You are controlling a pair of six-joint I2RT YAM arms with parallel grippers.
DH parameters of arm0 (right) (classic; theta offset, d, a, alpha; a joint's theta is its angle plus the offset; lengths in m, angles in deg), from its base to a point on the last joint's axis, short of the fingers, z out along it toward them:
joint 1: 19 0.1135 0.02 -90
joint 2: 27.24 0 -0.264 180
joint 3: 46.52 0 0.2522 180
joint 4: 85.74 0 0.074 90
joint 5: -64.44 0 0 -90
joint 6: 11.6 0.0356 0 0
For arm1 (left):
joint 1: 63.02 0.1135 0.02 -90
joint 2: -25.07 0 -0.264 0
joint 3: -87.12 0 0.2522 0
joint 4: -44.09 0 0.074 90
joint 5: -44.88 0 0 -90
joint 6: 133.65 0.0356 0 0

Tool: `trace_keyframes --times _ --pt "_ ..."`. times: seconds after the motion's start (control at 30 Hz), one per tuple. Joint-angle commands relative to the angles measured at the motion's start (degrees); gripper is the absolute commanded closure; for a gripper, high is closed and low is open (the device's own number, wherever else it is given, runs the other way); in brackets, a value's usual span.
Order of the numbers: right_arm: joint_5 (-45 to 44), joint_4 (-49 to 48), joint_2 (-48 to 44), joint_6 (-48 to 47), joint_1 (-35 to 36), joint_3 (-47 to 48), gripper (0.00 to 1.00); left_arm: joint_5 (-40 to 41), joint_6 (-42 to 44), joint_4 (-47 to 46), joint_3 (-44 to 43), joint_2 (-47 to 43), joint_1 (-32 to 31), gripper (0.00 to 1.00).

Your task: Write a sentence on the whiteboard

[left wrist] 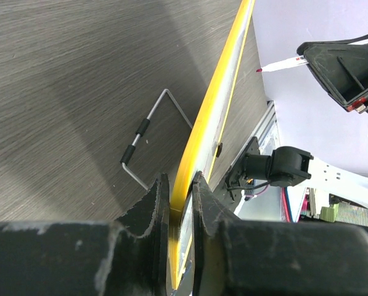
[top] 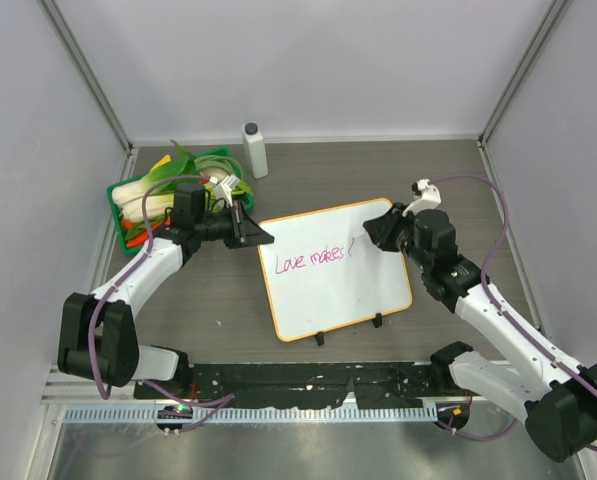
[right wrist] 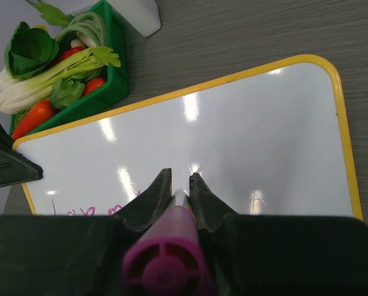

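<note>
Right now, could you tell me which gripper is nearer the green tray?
Left. The left gripper grips the whiteboard corner beside the tray; the right gripper holds a marker across the board.

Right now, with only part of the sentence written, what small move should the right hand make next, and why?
Probably lower the marker tip onto the whiteboard just right of the last stroke. The sentence reads only "Love makes" plus one stroke, the right hand grips the marker, and the left hand clamps the board's edge.
</note>
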Motion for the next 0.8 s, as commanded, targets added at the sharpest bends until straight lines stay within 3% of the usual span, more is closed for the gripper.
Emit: trace_keyframes --times 0.0,0.77 --pt "-2.4 -2.1 1.7 -2.1 0.0 2.1 0.98 13.2 6.8 7.9 0.2 2.2 -0.3 1.0" --pt "-3.1 -2.2 1.6 -1.4 0.0 -3.0 0.99 12.9 7.0 7.7 0.2 2.5 -0.3 1.0"
